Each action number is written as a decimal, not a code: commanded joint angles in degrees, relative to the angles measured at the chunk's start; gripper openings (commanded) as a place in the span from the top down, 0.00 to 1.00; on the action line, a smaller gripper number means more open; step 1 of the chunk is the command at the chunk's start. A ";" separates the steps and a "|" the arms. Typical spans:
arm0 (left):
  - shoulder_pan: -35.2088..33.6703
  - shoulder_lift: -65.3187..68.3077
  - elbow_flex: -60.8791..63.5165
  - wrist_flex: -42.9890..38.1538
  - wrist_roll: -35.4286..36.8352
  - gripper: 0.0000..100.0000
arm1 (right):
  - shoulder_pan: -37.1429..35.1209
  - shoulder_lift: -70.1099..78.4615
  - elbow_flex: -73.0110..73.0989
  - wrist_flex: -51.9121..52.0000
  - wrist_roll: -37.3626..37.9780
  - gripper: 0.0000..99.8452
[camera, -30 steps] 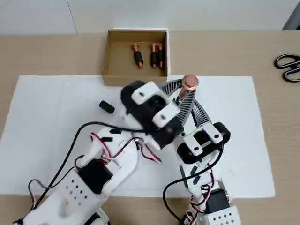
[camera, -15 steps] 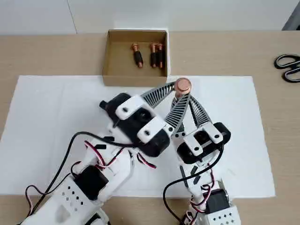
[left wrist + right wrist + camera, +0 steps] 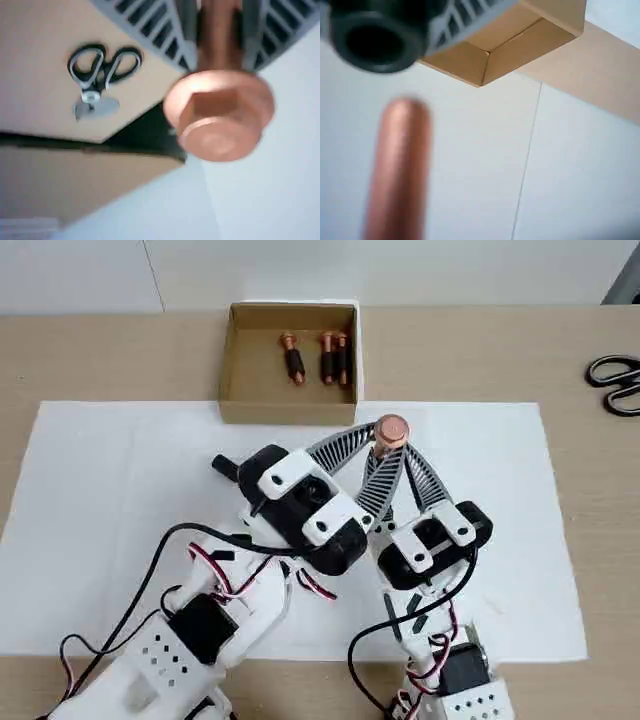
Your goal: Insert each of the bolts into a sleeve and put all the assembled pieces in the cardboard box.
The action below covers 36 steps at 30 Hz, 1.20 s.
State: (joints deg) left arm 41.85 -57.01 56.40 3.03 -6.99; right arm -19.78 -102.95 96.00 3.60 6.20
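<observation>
Nearest to us, at the bottom of the high view, two white arms rise from the lower edge, the left one from the lower left corner and the right one just right of the middle. Both lean up towards the centre of the frame. There the left hand is closed on the bolt, its two ribbed grey fingers pinching the copper shaft just under the head. The bolt stands head up, with the flanged hexagon facing the overhead camera. The right hand meets it from the lower right. In its own wrist view we find a black sleeve held against a ribbed finger, its open bore turned to the camera, so we read this hand as closed on the sleeve. In that same view the rounded tip of the bolt's shaft is near the sleeve's mouth but apart from it, with the white wall showing between them; the bolt is not in the sleeve. Both hands hang over the white sheet that covers the middle of the desk. A little farther, left of centre, a second sleeve lies on the sheet, partly hidden behind the left arm's casing. In the upper middle of the frame the cardboard box straddles the sheet's far edge. In it we count three assembled pieces, copper heads towards the far wall, one apart on the left and two close together on the right. Farthest off, at the right edge, black scissors lie on the desk.
</observation>
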 commanded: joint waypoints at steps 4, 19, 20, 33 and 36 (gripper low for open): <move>-0.26 0.26 -0.31 -2.90 -0.44 0.99 | 0.04 -0.92 0.35 -0.22 0.44 1.00; -0.35 6.15 -0.31 -5.10 -0.35 0.99 | -0.04 -0.92 0.35 -0.31 0.44 1.00; -0.35 5.98 -0.31 -4.04 -0.35 0.99 | -0.04 -0.92 0.35 -0.31 0.44 1.00; -0.44 5.98 -0.31 2.73 -0.18 0.99 | -0.04 -0.92 0.09 -0.31 0.44 1.00; -0.53 5.89 -0.40 8.97 -0.26 0.99 | -0.04 -0.92 -0.09 -0.31 0.44 1.00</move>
State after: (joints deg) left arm 41.58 -50.77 56.48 7.87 -6.99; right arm -19.96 -102.95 96.00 3.60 6.20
